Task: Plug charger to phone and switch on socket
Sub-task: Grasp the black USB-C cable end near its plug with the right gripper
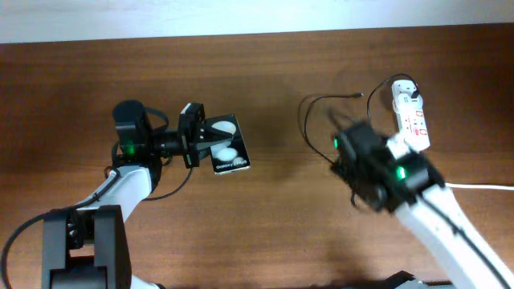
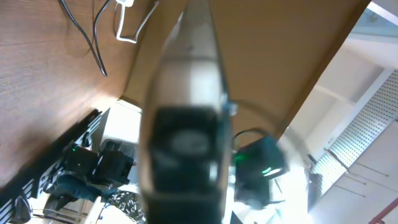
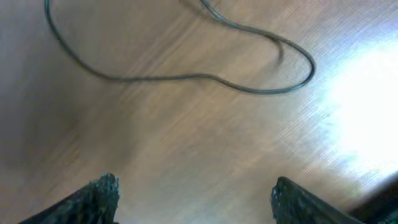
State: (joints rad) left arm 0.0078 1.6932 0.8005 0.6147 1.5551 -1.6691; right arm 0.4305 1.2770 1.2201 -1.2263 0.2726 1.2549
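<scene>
Phone (image 1: 233, 156) pinched in left gripper (image 1: 207, 140), 9 o'clock side of table (image 1: 265, 209) — right gripper (image 3: 196, 202) spread wide at 3 o'clock, charger (image 1: 307, 120) cable looping at its 12 — socket (image 1: 411, 119) at 2 o'clock.

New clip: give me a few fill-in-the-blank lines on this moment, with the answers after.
The left hand grips the black ___. The right hand has its fingers ___, holding nothing. The charger lies loose on the wood, its white plug seated in the ___.
Missing words: phone; open; socket.
</scene>
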